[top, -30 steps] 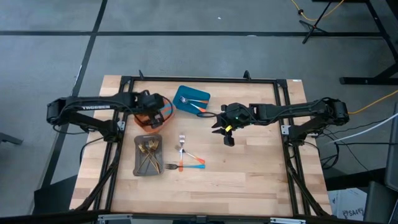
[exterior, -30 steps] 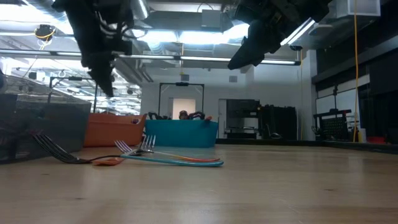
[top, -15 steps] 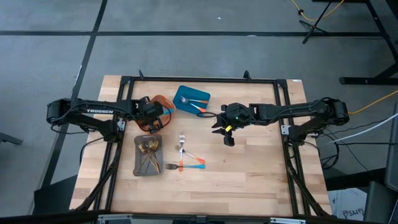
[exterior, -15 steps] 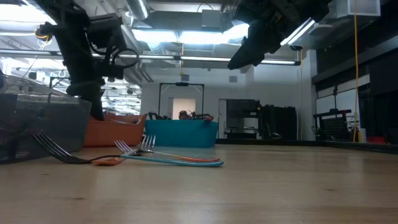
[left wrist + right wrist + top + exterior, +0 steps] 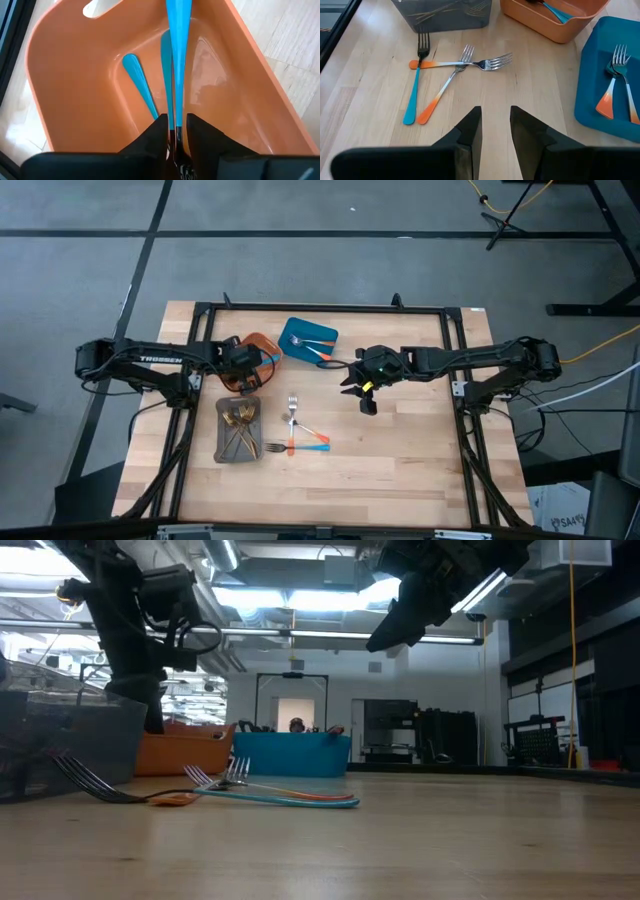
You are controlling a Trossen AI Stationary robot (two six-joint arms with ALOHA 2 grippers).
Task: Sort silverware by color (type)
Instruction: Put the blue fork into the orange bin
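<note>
The left arm reaches down into the orange tray (image 5: 75,75), its left pincer (image 5: 175,131) opening around a blue-handled utensil (image 5: 178,50) (another lies beside). The right pincer (image 5: 494,127) hovers parted, empty, above three forks (image 5: 445,70) on the counter (image 5: 370,100).

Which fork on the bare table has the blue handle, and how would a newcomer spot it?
Start at the grey tray on the table's left half. Just to its right, three forks lie crossed on the bare wood. The one wanted is the blue-handled fork, with a dark head nearest the tray; the other two have orange handles and shiny heads.
</note>
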